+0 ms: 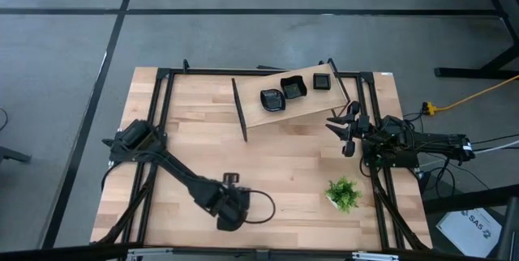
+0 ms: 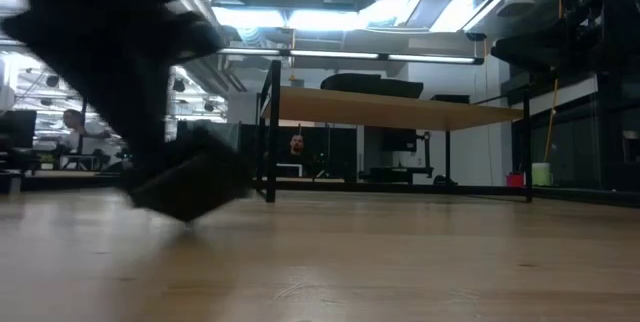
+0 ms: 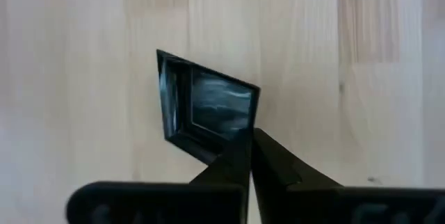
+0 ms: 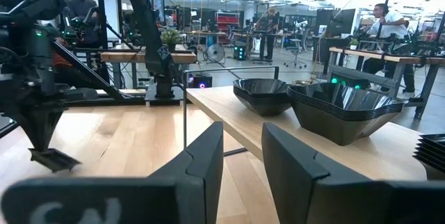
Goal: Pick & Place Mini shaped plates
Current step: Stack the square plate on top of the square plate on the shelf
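Square plate (image 3: 208, 109) apparently pinched by left gripper (image 3: 245, 156).

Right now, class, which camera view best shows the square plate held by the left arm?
The left wrist view: the square plate is near the middle of the frame, pinched at its rim. The low view shows a dark blur, the high view hides it, and the right wrist view shows it distantly.

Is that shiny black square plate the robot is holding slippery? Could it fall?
Probably slippery: the square plate looks glossy. The left gripper pinches only its rim, so it might twist or slip out. It looks stiff, not bendy.
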